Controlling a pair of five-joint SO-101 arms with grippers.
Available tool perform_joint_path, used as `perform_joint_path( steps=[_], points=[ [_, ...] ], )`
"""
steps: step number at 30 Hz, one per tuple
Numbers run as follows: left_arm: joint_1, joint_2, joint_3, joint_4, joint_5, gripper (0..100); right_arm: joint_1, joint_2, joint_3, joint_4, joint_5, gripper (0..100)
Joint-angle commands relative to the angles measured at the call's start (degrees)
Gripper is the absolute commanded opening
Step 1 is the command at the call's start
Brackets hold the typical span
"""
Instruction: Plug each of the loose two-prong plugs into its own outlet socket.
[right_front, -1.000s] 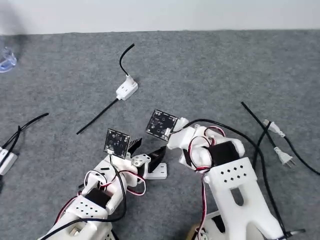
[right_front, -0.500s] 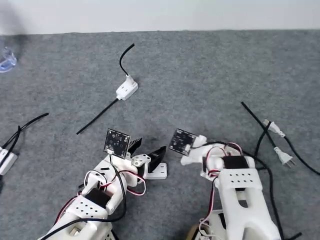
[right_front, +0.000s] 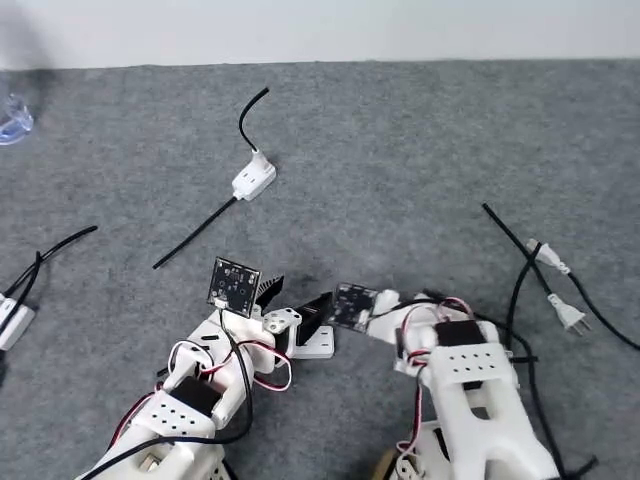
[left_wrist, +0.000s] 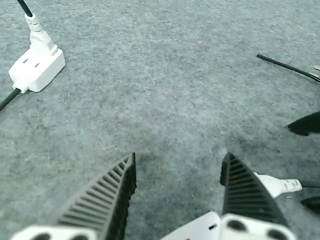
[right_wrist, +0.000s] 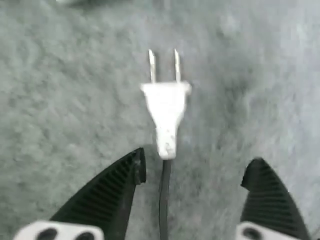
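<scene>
A white two-prong plug (right_wrist: 165, 107) on a black cord lies flat on the grey carpet, prongs pointing away from my right gripper (right_wrist: 196, 162). That gripper hovers just behind it, open, its fingers on either side of the cord. The same plug (left_wrist: 277, 185) shows beside my left gripper (left_wrist: 180, 160), which is open over a white outlet socket. A white outlet socket (right_front: 253, 178) lies farther out with one plug (left_wrist: 37, 35) seated in it. Two more loose plugs (right_front: 548, 257) (right_front: 570, 318) lie at the right. In the high view my left gripper (right_front: 295, 298) sits next to the right arm's wrist (right_front: 352, 303).
A third white outlet (right_front: 10, 320) with black cords lies at the left edge. Black cords (right_front: 520, 290) trail around the right arm. A clear object (right_front: 12, 118) sits at the far left. Open carpet stretches between the grippers and the farther outlet socket.
The right arm has drawn back toward the near edge and dropped lower, its wrist now close beside the left gripper. The left arm has stayed still.
</scene>
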Motion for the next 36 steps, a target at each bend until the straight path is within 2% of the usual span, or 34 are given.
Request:
perform_joint_path(
  steps=[1,3,15,20,26,31,36],
  points=[
    [-0.4,-0.4,-0.2,0.5,0.2,26,-3.2,-0.7,-2.2,-0.5,0.4,25.3],
    [-0.4,-0.4,-0.2,0.5,0.2,26,-4.0,-0.7,-2.8,-0.6,0.4,23.0],
    [-0.4,-0.4,-0.2,0.5,0.2,26,-4.7,-0.6,-3.5,-3.6,0.2,24.0],
    [-0.4,-0.2,-0.2,0.5,0.2,26,-6.3,-0.3,-3.6,-5.4,-3.0,24.0],
    [-0.4,-0.2,-0.2,0.5,0.2,26,-8.4,9.4,-9.5,-5.2,-6.7,24.0],
    [-0.4,-0.2,-0.2,0.5,0.2,26,-8.4,19.3,-14.5,-5.1,-6.8,23.9],
    [-0.4,-0.2,-0.2,0.5,0.2,26,-8.4,20.8,-15.1,-5.0,-6.9,23.8]
  ],
)
